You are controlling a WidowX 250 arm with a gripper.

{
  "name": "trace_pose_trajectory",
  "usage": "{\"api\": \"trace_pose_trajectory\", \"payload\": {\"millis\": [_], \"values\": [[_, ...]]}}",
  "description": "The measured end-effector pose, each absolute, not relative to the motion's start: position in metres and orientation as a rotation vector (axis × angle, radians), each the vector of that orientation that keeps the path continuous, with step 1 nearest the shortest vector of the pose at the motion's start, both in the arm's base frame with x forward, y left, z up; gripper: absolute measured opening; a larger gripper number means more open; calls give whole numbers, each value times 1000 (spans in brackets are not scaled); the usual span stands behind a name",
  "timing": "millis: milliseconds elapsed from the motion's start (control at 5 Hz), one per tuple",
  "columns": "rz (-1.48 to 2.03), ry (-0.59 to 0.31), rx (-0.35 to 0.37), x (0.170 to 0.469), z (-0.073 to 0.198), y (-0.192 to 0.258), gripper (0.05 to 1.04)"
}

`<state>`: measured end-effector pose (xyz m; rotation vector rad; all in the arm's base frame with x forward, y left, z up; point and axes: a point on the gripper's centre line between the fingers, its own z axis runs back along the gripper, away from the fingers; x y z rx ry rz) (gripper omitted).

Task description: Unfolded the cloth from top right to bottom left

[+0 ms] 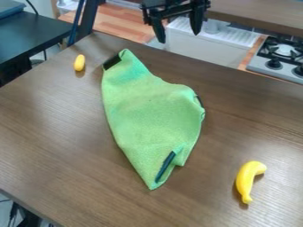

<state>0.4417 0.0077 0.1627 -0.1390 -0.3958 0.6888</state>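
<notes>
Camera view, gripper (179, 37): hung over the far edge of the table (53, 133), fingers spread, pinching nothing.
Green cloth (151, 106): lay between the table's far-left corner and its near edge, dark tab (112, 61) toward that corner, narrow tip toward the near edge.
Done: spread into a long, tapered shape.
Left: a fold seemed to remain along the right side, near the dark strip (165, 166); I judged the unfolding incomplete.
Banana (246, 179): lay well apart from the cloth.
</notes>
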Motion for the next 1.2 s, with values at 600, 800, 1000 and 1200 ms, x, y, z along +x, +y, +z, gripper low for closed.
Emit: {"api": "trace_pose_trajectory", "payload": {"millis": [600,800,1000,1200], "values": [[633,-292,-58,448,117,-22,1000],[614,-293,-35,452,120,-32,1001],[584,-261,-8,451,110,-43,1000],[566,-250,0,449,108,-46,1001]]}}
